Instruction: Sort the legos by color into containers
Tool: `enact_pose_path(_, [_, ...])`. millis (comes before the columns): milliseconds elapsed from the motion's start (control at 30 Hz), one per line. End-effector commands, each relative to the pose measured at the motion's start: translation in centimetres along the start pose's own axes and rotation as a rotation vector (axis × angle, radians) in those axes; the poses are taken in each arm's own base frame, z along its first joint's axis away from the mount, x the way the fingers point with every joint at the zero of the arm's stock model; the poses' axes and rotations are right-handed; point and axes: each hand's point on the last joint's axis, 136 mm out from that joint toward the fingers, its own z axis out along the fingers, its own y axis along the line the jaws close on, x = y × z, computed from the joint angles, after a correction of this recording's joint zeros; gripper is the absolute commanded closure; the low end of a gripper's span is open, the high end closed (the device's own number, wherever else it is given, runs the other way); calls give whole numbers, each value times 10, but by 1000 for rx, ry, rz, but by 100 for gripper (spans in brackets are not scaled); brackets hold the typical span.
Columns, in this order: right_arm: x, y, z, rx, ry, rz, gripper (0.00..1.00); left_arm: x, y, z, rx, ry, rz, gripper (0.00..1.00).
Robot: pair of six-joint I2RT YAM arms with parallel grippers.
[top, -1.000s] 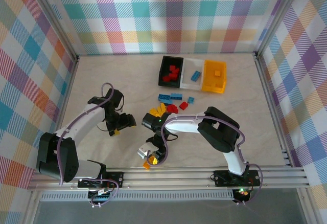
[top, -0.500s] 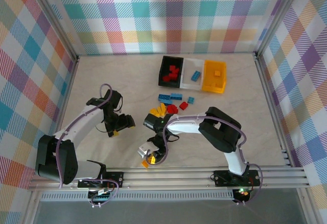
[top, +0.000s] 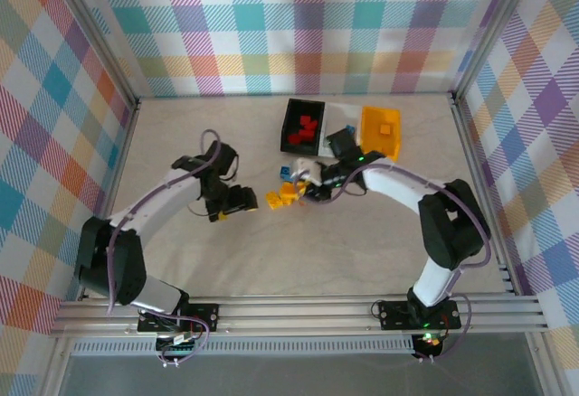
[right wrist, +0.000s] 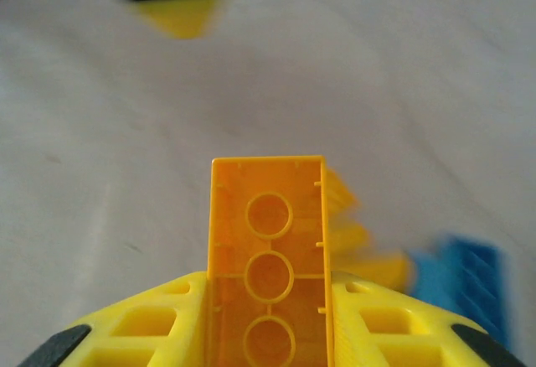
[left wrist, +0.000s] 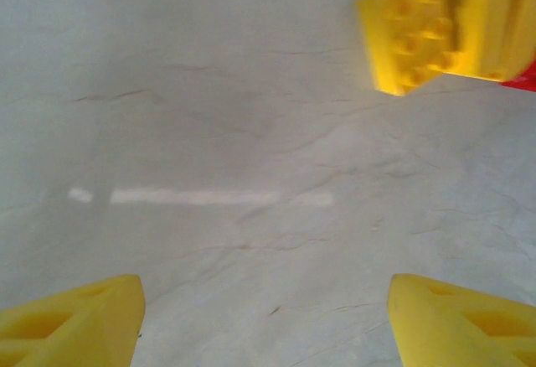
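Right gripper [right wrist: 268, 304] clamped on yellow-orange studded plastic brick [right wrist: 268, 241], hollow underside facing wrist camera. In top view it sits mid-frame, just right of loose yellow plastic bricks [top: 285, 195]. Left gripper [left wrist: 268, 321] spread wide, nothing between fingers, pale table [left wrist: 209, 132] beneath. Likely step: carry held brick to yellow-orange rectangular plastic bin [top: 395, 138], upper right of centre. Advice: lift first, pass clear of black rectangular plastic bin [top: 286, 129] and neighbouring walls, release low and centred so brick doesn't bounce out.
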Motion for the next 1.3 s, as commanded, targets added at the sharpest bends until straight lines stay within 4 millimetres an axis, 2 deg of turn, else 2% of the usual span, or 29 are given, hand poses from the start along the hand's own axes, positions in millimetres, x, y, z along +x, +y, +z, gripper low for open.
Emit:
enact_pose_path(0, [11,-51,-31,148,2,146,67,-7,-26,10,10,8,89,23])
enact_pose_path(133, [47,-123,-67,365,22,380,67,-15,-49,19,18,23,146,23])
enact_pose_path(233, [73,-166,-93,524,33,551,67,-22,-61,24,17,32,191,23])
enact_pose_path(333, [95,-193,-108,616,63,689,67,-30,-70,28,19,38,213,23])
enact_pose_path(500, [138,-220,-126,731,128,889,67,-40,-75,40,4,61,228,23])
enact_pose_path(633, [166,-235,-147,823,140,990,68,-46,-80,46,4,69,229,23])
enact_pose_path(800, [188,-241,-159,862,185,1035,68,-52,-84,52,1,75,227,23])
enact_pose_path(867, [191,-242,-162,868,180,1044,65,-54,-85,55,-1,78,226,23])
enact_pose_path(933, [194,-240,-163,870,186,1050,58,-54,-86,58,-1,87,229,23])
enact_pose_path(1033, [190,-239,-165,863,175,1040,51,-56,-87,63,-5,94,231,23])
enact_pose_path(1133, [177,-240,-172,874,138,1016,31,-60,-89,66,-5,95,230,23])
enact_pose_path(1267, [147,-238,-186,870,63,1024,29,-65,-91,73,-8,97,228,23])
